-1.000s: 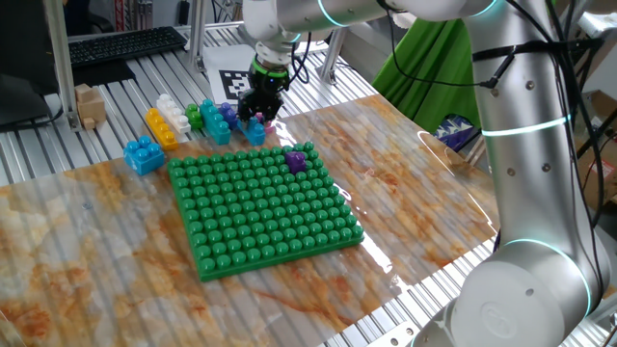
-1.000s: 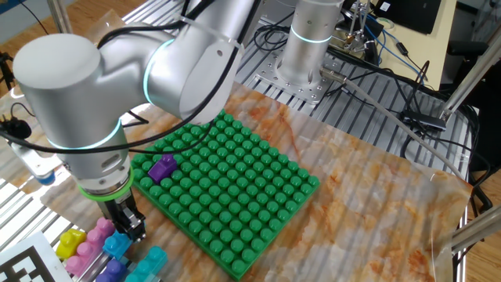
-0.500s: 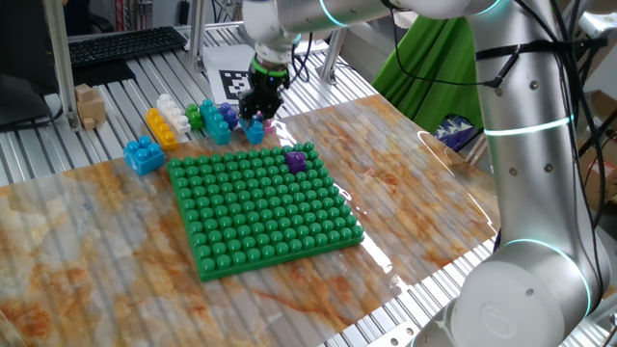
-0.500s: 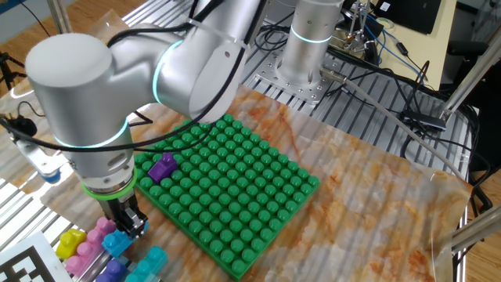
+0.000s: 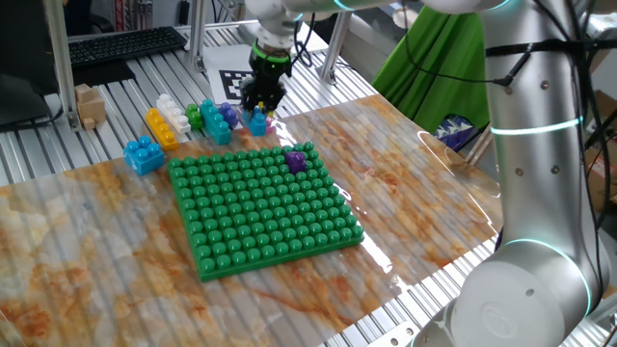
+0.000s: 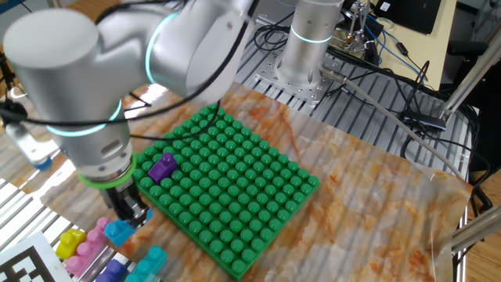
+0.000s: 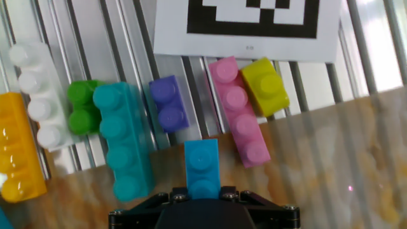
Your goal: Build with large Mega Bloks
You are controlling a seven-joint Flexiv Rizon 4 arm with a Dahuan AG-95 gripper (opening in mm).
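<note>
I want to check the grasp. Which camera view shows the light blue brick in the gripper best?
The hand view: the light blue brick sits at the bottom centre, its studs clear, projecting from the gripper. One fixed view shows it small and far away. The other fixed view shows it near the edge, partly hidden by the fingers.

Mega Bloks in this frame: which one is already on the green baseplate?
The small purple block, sitting near one edge of the baseplate. The claw grips a light-blue block; the other blocks lie off the baseplate.
</note>
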